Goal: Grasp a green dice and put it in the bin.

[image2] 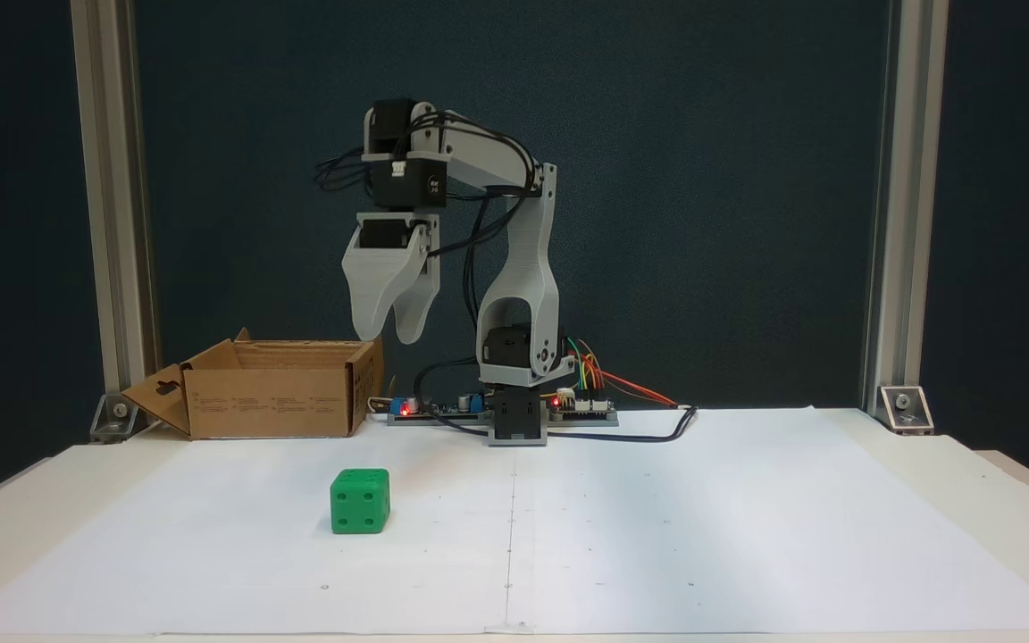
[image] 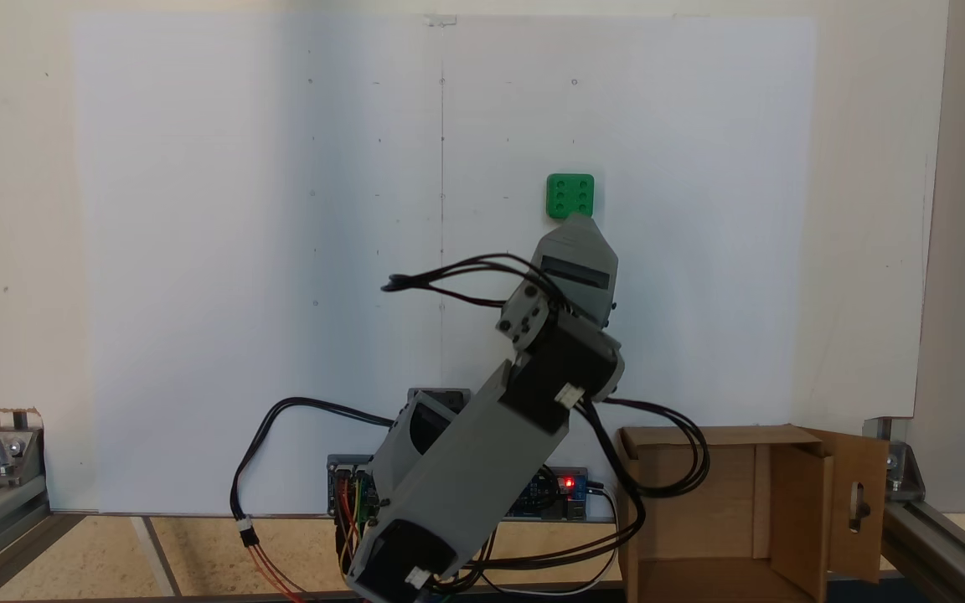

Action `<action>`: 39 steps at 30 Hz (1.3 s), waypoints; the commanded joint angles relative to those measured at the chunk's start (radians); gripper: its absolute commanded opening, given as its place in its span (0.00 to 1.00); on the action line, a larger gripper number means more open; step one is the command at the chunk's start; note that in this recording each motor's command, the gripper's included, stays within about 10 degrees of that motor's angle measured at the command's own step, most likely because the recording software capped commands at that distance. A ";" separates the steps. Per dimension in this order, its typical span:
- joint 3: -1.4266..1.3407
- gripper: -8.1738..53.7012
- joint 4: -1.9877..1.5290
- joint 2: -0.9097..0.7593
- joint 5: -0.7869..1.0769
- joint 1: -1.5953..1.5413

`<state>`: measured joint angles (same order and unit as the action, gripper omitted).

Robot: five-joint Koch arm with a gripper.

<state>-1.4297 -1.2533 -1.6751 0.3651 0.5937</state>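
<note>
Two grey fingers (image2: 376, 308) hang down from the gripper (image2: 394, 338), and their tips sit apart with a clear gap, so the gripper looks open and it holds nothing. The gripper points down and hangs high in the air, well above the white paper (image2: 657, 518). From the top-down fixed view the gripper (image: 576, 219) shows as one grey pointed shape, and its tip sits just at the near edge of the green dice (image: 570, 196). The side-on fixed view shows that the two are really well apart, for the green dice (image2: 360, 501) sits low on the paper, out in front of the gripper. Four dots show on the side of the dice, and six dots show on its top. Behind the gripper, the grey arm (image2: 514, 259) bends up and over from its base (image2: 516, 415) at the back edge of the paper. Black wires (image: 667, 469) loop around the arm. A small red light (image: 567, 482) glows on the board beside the base. The bin (image2: 273, 397) is a brown box that stands open near the base, at the back corner of the table (image2: 997, 473). One flap (image: 855, 502) with a slot cut in it sticks out to the side. The dice is outside the bin, well apart from it.
</note>
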 commanded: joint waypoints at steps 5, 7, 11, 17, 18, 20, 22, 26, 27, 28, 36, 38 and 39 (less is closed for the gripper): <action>0.091 0.85 0.020 0.054 0.067 -0.011; 0.091 0.85 0.029 0.069 0.072 -0.018; 0.091 0.85 0.049 0.097 0.103 -0.028; 0.091 0.85 0.097 0.144 0.121 -0.054; 0.091 0.85 0.101 0.147 0.121 -0.057; 0.089 0.85 0.110 0.160 0.132 -0.061; 0.089 0.85 0.126 0.173 0.133 -0.064; 0.087 0.85 0.153 0.198 0.133 -0.067; 0.087 0.84 0.158 0.201 0.133 -0.067; 0.086 0.84 0.163 0.201 0.133 -0.067; 0.063 0.84 0.183 0.212 0.133 -0.071; 0.055 0.84 0.184 0.212 0.133 -0.074; 0.051 0.85 0.192 0.212 0.133 -0.074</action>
<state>-1.3959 -1.0769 -1.4573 0.4357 0.5216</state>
